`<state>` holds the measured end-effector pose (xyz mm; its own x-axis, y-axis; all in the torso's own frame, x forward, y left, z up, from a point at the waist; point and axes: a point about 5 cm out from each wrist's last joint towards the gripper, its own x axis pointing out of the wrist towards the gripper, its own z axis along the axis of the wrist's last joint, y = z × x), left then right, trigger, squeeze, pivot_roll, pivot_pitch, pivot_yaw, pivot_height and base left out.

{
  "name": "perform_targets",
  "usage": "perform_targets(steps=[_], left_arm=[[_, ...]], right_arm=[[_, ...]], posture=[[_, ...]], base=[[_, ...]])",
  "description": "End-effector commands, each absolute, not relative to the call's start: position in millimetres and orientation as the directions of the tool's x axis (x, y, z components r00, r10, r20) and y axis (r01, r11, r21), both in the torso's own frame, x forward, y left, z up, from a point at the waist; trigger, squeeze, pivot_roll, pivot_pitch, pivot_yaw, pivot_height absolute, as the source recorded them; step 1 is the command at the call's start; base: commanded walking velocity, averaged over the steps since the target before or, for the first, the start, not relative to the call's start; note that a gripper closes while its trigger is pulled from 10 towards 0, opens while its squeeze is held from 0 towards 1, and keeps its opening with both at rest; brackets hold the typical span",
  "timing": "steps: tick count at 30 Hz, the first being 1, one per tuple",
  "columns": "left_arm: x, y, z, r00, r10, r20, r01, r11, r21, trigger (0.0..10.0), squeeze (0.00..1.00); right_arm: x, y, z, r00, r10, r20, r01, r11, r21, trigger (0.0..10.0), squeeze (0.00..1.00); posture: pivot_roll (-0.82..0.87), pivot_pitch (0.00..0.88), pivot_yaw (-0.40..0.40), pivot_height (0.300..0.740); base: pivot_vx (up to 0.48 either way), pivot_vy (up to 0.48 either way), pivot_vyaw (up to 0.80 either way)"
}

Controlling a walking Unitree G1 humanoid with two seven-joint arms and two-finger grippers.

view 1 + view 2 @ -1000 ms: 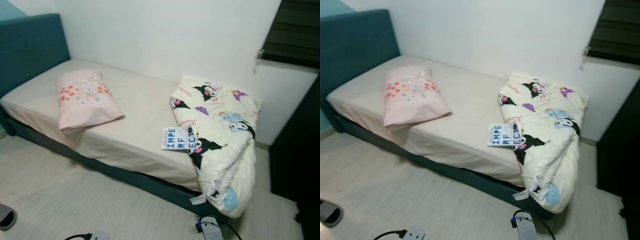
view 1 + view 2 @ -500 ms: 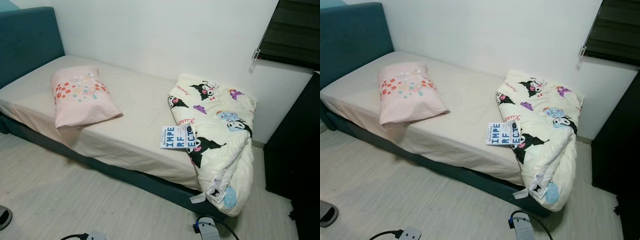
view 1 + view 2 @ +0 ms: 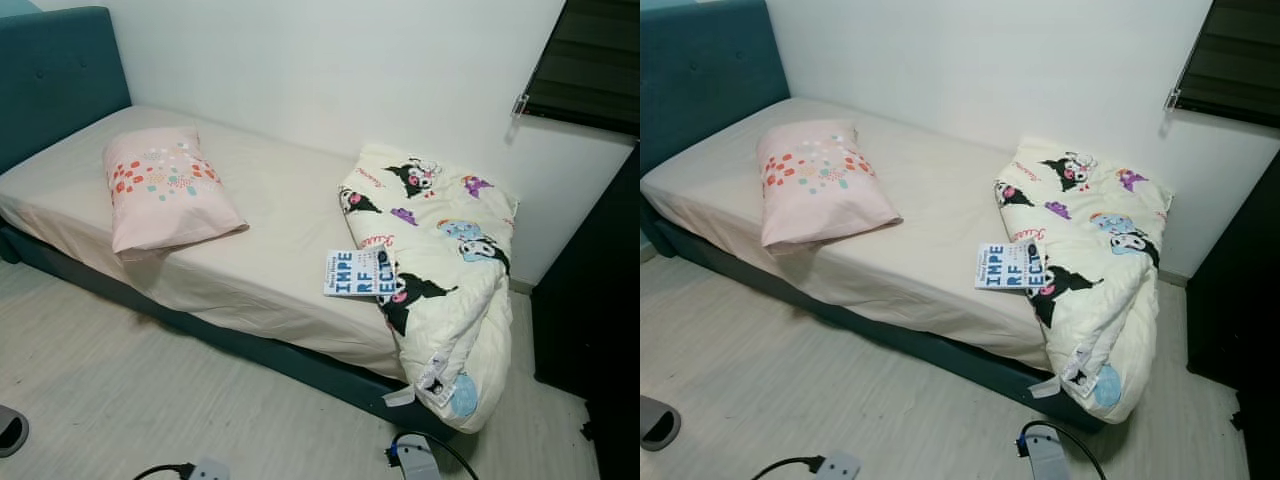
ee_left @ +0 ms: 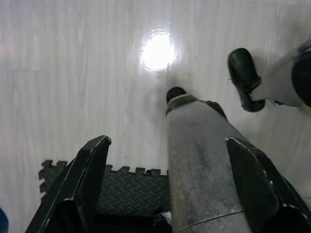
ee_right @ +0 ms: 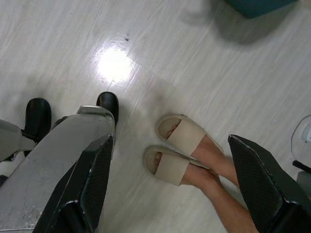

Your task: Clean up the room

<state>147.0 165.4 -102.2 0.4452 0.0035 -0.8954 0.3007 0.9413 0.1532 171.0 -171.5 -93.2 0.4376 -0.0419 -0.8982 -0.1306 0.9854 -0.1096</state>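
White walls are backing a teal-framed bed (image 3: 60, 80) where a white paperback book (image 3: 357, 273) is lying beside the rumpled cartoon-print quilt (image 3: 445, 270). Both arms are hanging, left gripper (image 4: 165, 194) and right gripper (image 5: 170, 194) with jaws spread and empty; the robot is probably needing to step closer before reaching.

1. The teal bed (image 3: 60, 70) stands along a white wall (image 3: 330, 60).
2. A dark cabinet (image 3: 590, 300) stands just past the bed's foot, below a black blind (image 3: 590, 55).
3. On the pale floor (image 3: 120, 400) in front of the bed lies 1 grey slipper (image 3: 658, 422).
4. A person's 2 feet in beige slippers (image 5: 180, 150) stand near a bed corner.
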Motion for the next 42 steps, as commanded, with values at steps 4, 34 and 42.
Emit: perform_targets(steps=[4,34,42], left_arm=[[136,165,-106,0.403,0.001,-0.915,0.294,0.947,0.130,10.0,0.00],[161,145,-98,0.461,-0.025,-0.887,0.301,0.945,0.131,10.0,0.00],[153,163,-100,0.449,-0.007,-0.894,0.289,0.947,0.137,10.0,0.00]], right_arm=[[170,-173,-93,0.431,-0.046,-0.901,-0.130,0.985,-0.112,10.0,0.00],[170,-171,-94,0.423,-0.048,-0.905,-0.097,0.990,-0.098,10.0,0.00],[169,-172,-94,0.420,-0.054,-0.906,-0.090,0.991,-0.101,10.0,0.00]], posture=[[0.02,0.000,-0.106,0.740],[0.02,0.000,-0.095,0.740],[0.02,0.000,-0.094,0.740]], base=[[0.000,-0.360,0.00],[0.000,0.000,-0.03],[0.000,0.000,-0.77]])
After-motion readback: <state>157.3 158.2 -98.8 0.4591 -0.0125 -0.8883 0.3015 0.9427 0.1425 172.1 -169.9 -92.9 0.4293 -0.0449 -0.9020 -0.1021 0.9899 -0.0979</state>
